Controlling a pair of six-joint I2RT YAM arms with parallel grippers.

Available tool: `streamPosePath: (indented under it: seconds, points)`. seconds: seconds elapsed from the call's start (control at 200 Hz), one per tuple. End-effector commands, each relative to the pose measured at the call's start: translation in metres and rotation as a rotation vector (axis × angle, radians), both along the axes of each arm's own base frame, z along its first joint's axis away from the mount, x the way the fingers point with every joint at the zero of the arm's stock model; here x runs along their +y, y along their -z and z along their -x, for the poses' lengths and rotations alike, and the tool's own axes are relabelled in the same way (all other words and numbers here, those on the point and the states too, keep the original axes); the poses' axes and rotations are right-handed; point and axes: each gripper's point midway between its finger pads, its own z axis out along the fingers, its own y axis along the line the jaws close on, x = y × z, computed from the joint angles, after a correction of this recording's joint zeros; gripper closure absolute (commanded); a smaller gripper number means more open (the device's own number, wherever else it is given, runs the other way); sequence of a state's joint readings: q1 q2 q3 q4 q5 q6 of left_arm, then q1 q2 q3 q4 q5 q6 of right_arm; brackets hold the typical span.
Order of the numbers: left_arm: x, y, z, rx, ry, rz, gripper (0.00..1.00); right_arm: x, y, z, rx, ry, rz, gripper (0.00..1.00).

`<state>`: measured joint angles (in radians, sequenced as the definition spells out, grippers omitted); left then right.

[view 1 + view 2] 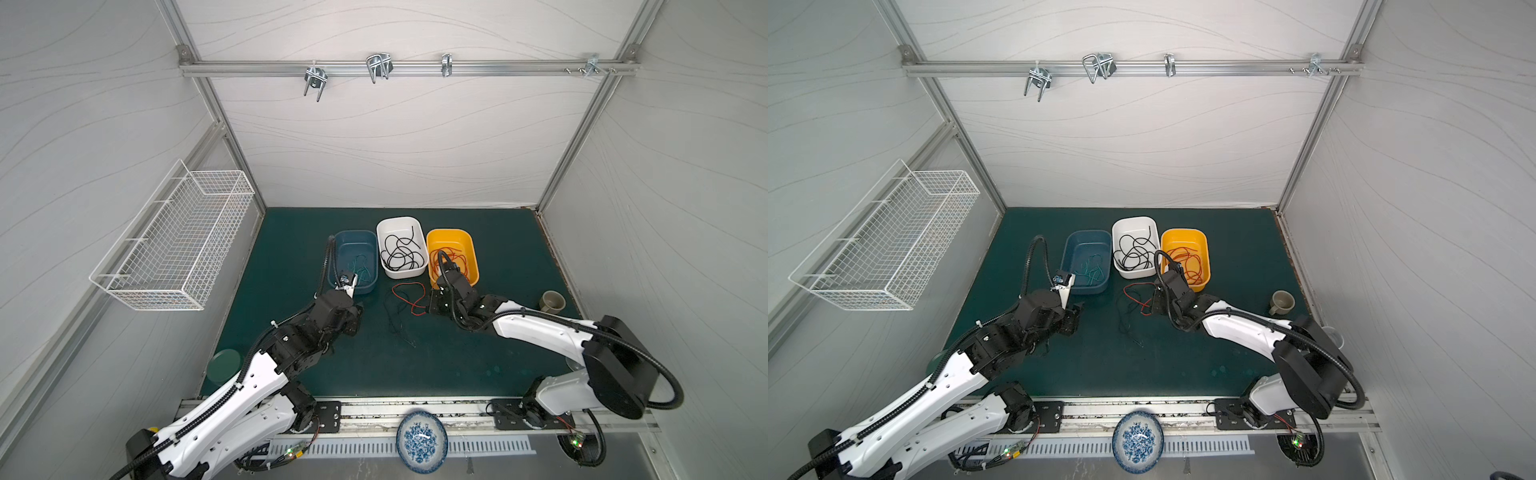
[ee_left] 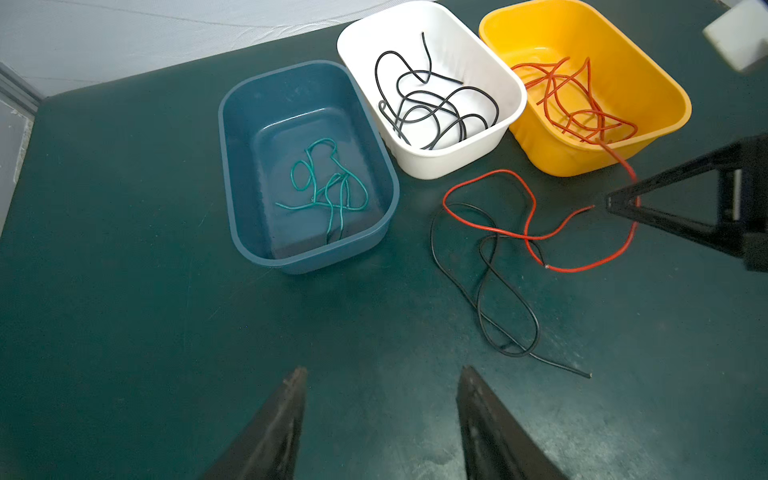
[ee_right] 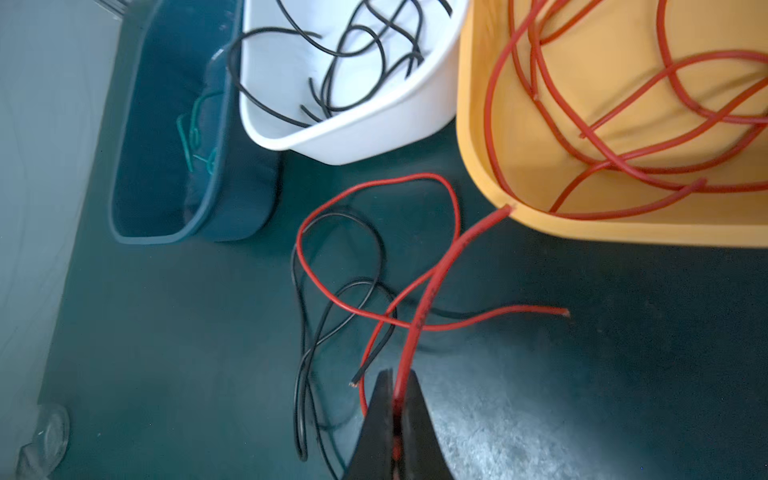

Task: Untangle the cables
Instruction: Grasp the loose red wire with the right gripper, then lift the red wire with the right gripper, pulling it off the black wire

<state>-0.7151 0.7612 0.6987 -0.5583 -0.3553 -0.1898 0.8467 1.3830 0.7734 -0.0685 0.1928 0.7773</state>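
1. Right wrist view: your right gripper was clenched on a thin red flexible cable, jaws pinched tight around it just above the dark green mat.
2. From the jaws, the held stretch ran straight to the near rim of the rectangular yellow plastic tub. More red cables lay coiled inside.
3. Just beside that stretch, toward the rectangular white plastic tub, a red loop lay on the mat, crossed with a thin black cable. You could not have told whether the loop and the held stretch were one cable.
4. In both top views that crossed pair lay between your two arms, right beside the right gripper and apart from the left one.
5. Your left gripper stood released and empty over bare mat, with the black cable's free end nearest it.
6. The white tub held black cables. The rectangular blue plastic tub held teal-green cables.
7. My judgement: the coming move turned on drawing red along that line toward the yellow tub, away from the black cable. The right arm was nearer, and the left was placed to pin black.
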Motion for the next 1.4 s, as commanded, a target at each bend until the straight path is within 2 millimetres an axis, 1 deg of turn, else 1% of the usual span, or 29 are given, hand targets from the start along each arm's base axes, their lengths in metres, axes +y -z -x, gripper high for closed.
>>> streamPosePath:
  seconds: [0.0, 0.085, 0.365, 0.485, 0.64, 1.03, 1.25, 1.39]
  points:
    - [-0.003, -0.007, -0.003, -0.025, 0.006, 0.018, 0.4, -0.005, -0.018, 0.007, -0.039, -0.021, 0.013, 1.0]
    - [-0.003, -0.007, -0.004, -0.024, 0.004, 0.017, 0.4, -0.003, -0.034, 0.012, -0.062, -0.045, -0.012, 1.0]
    - [-0.003, -0.006, -0.004, -0.02, 0.005, 0.013, 0.4, 0.02, -0.086, 0.031, -0.09, -0.191, -0.129, 1.0]
    - [-0.003, -0.005, -0.004, -0.018, 0.005, 0.012, 0.4, 0.027, -0.108, 0.036, -0.108, -0.241, -0.159, 1.0]
    - [-0.003, -0.005, -0.004, -0.017, 0.004, 0.012, 0.4, 0.028, -0.135, 0.034, -0.177, -0.268, -0.169, 1.0]
    - [-0.004, -0.003, -0.003, -0.011, 0.007, 0.01, 0.4, 0.036, -0.187, 0.031, -0.294, -0.346, -0.185, 1.0]
    - [-0.003, -0.004, -0.003, -0.013, 0.006, 0.012, 0.4, 0.035, -0.227, 0.033, -0.363, -0.377, -0.219, 1.0]
    - [-0.003, -0.004, -0.003, -0.015, 0.006, 0.012, 0.4, 0.031, -0.256, 0.036, -0.415, -0.387, -0.233, 1.0]
